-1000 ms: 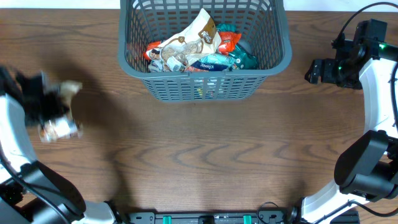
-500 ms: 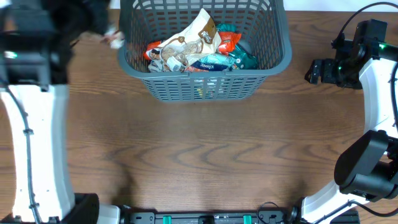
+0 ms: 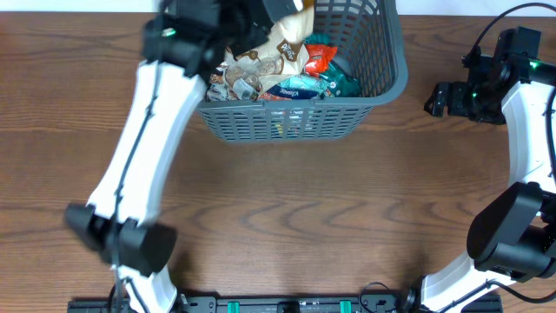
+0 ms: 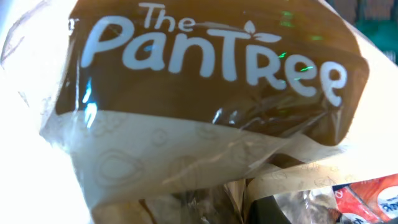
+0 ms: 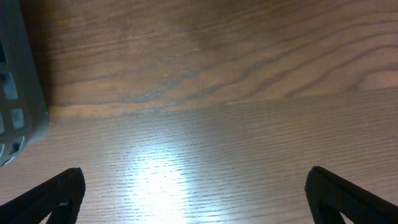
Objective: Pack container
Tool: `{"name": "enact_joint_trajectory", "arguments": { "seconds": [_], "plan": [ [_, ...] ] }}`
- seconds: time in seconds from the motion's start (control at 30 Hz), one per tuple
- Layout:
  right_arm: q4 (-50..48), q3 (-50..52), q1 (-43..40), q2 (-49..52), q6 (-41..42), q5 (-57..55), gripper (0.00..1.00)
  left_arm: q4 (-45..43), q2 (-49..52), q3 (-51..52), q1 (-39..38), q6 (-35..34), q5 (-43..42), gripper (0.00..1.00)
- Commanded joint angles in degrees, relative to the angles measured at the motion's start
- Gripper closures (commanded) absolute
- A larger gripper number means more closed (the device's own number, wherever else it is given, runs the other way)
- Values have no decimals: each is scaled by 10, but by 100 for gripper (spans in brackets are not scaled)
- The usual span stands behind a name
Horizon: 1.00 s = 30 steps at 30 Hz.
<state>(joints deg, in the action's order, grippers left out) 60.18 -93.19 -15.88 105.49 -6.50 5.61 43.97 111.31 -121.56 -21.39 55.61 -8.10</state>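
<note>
We should carry the packet (image 4: 205,93) well past the basket (image 3: 295,122) rim, upper centre, before release. Left fingers closed on the packet; right fingers (image 5: 56,193) spread open.

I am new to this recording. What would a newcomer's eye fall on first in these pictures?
First, the white left arm, stretched over the table to the far left corner of the grey basket, which holds colourful snack packets. In the left wrist view, a brown and white packet marked "The PanTree" fills nearly the whole picture. The right pincer stands open over the table, right of the basket.
</note>
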Motion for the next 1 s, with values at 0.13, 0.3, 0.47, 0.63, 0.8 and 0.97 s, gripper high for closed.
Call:
{"name": "enact_joint_trajectory", "arguments": {
  "seconds": [0.13, 0.3, 0.47, 0.63, 0.8, 0.97],
  "plan": [
    [3, 2, 2, 0, -4, 9, 1, 12, 76, -4, -5, 43, 9, 95],
    [5, 2, 2, 0, -4, 9, 1, 20, 92, 2, -5, 43, 9, 44],
    [-1, 2, 2, 0, -4, 9, 1, 20, 89, 2, -5, 35, 9, 18],
    [-28, 2, 2, -1, -15, 2, 1, 9, 61, 2, -1, -95, 18, 1],
    [-61, -44, 2, -2, -15, -13, 1, 21, -13, 2, 25, -200, 50, 1],
    [-58, -160, 3, -2, -13, -13, 1, 70, -108, 2, 79, -298, 108, 1]
  ]
}}
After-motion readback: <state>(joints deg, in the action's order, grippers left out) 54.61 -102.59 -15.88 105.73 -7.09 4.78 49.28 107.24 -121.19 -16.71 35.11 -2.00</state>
